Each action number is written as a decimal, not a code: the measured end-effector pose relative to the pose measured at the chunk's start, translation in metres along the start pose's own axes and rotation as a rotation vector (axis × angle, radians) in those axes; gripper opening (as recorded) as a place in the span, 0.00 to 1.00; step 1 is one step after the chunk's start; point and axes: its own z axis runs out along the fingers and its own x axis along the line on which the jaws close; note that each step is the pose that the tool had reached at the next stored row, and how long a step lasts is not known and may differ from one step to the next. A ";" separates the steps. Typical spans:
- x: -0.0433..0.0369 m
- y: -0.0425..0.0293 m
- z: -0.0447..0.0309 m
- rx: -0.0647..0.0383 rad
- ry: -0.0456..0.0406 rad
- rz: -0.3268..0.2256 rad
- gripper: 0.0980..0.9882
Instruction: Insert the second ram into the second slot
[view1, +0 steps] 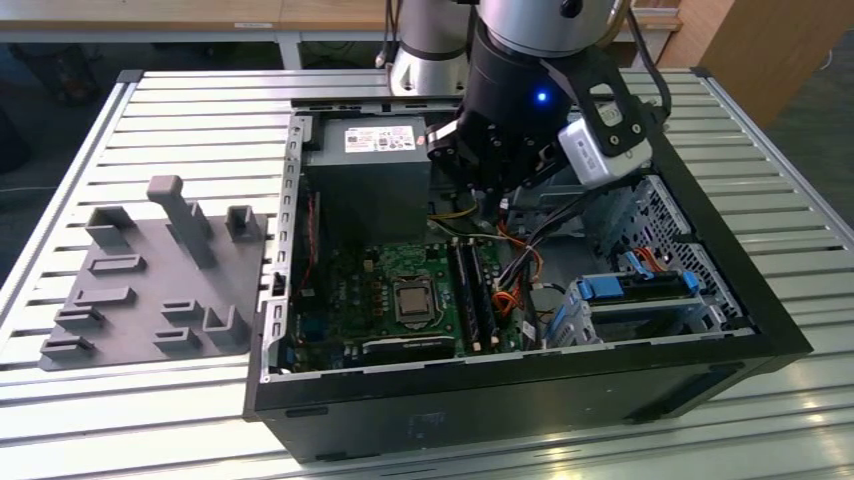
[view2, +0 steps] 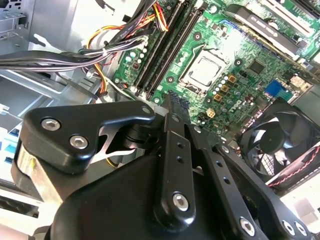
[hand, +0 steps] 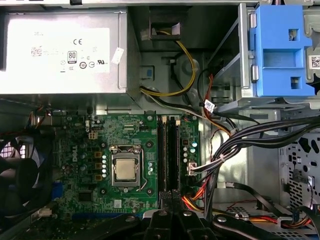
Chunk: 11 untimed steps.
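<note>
Ram sticks in the exterior view lie side by side on the motherboard, below the gripper; which is second cannot be told. In the second wrist view the gripper looks clenched on nothing, the sticks beyond its tip. In the first wrist view they run straight ahead of the gripper.

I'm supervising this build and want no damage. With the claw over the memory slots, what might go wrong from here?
1. The black cable bundle runs right beside the memory slots; the claw may snag it going down.
2. Orange and yellow wires lie by the slots' end nearest the claw and might get pinched.
3. The two slots sit side by side, so a slight offset could hit the wrong one.
</note>
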 end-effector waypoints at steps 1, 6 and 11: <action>0.0000 0.0000 0.0012 0.000 0.0000 0.000 0.01; 0.0000 -0.0005 0.0090 0.000 0.0000 0.000 0.01; -0.0001 -0.0009 0.0168 0.000 0.0000 0.000 0.01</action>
